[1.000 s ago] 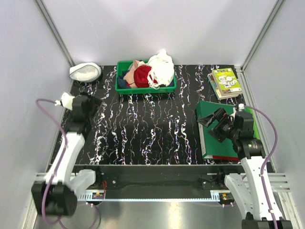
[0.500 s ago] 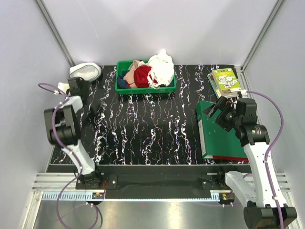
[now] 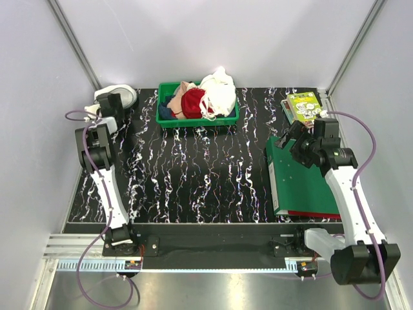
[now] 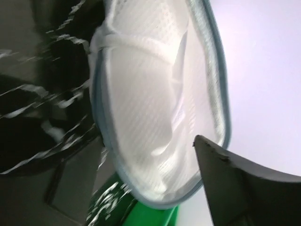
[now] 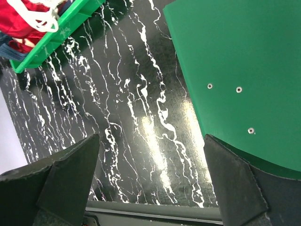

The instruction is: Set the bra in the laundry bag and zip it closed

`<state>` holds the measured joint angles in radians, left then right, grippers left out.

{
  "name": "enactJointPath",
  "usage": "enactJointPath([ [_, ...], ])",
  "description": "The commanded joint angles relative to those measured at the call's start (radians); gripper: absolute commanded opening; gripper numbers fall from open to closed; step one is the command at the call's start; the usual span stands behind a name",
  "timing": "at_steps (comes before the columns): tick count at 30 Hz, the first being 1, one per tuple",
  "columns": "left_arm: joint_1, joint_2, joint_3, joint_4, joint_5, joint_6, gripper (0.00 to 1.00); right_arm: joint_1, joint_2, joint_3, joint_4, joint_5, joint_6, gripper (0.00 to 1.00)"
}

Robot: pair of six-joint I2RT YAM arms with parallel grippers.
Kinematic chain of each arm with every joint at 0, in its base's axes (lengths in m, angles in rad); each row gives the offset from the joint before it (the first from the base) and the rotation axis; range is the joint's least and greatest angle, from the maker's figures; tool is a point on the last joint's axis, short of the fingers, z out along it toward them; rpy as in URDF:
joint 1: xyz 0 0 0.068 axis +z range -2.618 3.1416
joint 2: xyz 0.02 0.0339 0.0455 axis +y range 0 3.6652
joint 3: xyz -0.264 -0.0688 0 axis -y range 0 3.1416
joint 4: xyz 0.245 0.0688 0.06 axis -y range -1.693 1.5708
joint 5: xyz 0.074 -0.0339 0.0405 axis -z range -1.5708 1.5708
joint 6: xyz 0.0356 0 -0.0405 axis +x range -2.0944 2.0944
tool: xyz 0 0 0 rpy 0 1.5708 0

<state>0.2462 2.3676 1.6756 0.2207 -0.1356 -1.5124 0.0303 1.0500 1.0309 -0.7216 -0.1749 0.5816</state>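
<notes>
Bag (image 4: 155, 108): a white mesh dome with a grey zip round its rim and a white band across one end. It lies in the far left corner of the table (image 3: 193, 174), close to the wall. I cannot tell whether the zip is done up.
Bra (image 3: 218, 90): white and soft, with thin looping straps. It is heaped at the right end of the bin (image 3: 197, 121), on top of the other clothes and just beside a red garment (image 3: 192, 103). It is well apart from the bag.
Left arm: stretched out along the left side of the table, reaching into the far left corner.
Left gripper (image 3: 111, 102): over the near side of the bag, hiding part of it in the top view. The wrist view shows two dark fingers, one on each side of the bag's end. The jaws are well open but closing; I cannot tell whether they touch the mesh.
Right arm: stretched up the right side, with the wrist above the far end of the green binder (image 3: 306, 187).
Right gripper (image 5: 150, 141): jaws spread wide with nothing between them, over the binder's left edge and the bare table.
</notes>
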Motion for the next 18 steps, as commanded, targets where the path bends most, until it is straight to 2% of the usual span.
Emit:
enactJointPath([
  [1, 0.013, 0.094, 0.172, -0.058, 0.037, -0.106, 0.56, -0.004, 0.045, 0.070, 0.034, -0.004, -0.031, 1.00],
  [2, 0.018, 0.100, 0.177, -0.050, 0.054, -0.108, 0.46, -0.003, 0.050, 0.077, 0.033, -0.015, -0.035, 1.00],
  [3, 0.019, 0.085, 0.171, -0.035, 0.071, -0.108, 0.27, -0.004, 0.057, 0.087, 0.033, -0.037, -0.046, 1.00],
  [6, 0.016, -0.011, 0.054, -0.014, 0.100, -0.036, 0.11, -0.004, 0.062, 0.097, 0.027, -0.089, -0.081, 1.00],
  [7, 0.013, -0.113, 0.009, -0.030, 0.099, 0.045, 0.10, -0.003, 0.058, 0.095, 0.025, -0.104, -0.089, 1.00],
  [9, 0.010, -0.216, -0.140, -0.063, 0.100, 0.131, 0.08, -0.001, 0.051, 0.077, 0.025, -0.165, -0.108, 1.00],
  [10, 0.008, -0.332, -0.189, -0.095, 0.109, 0.217, 0.04, 0.003, 0.039, 0.069, 0.025, -0.184, -0.111, 1.00],
  [11, 0.008, -0.388, -0.308, -0.115, 0.110, 0.259, 0.04, 0.022, 0.030, 0.061, 0.025, -0.201, -0.117, 1.00],
  [13, 0.008, -0.567, -0.431, -0.185, 0.119, 0.369, 0.00, 0.077, 0.009, 0.040, 0.021, -0.213, -0.127, 1.00],
  [14, 0.004, -0.634, -0.541, -0.207, 0.123, 0.400, 0.00, 0.094, 0.002, 0.032, 0.014, -0.213, -0.126, 1.00],
  [18, -0.008, -0.914, -0.802, -0.372, 0.197, 0.529, 0.00, 0.161, 0.010, -0.003, -0.016, -0.247, -0.129, 1.00],
])
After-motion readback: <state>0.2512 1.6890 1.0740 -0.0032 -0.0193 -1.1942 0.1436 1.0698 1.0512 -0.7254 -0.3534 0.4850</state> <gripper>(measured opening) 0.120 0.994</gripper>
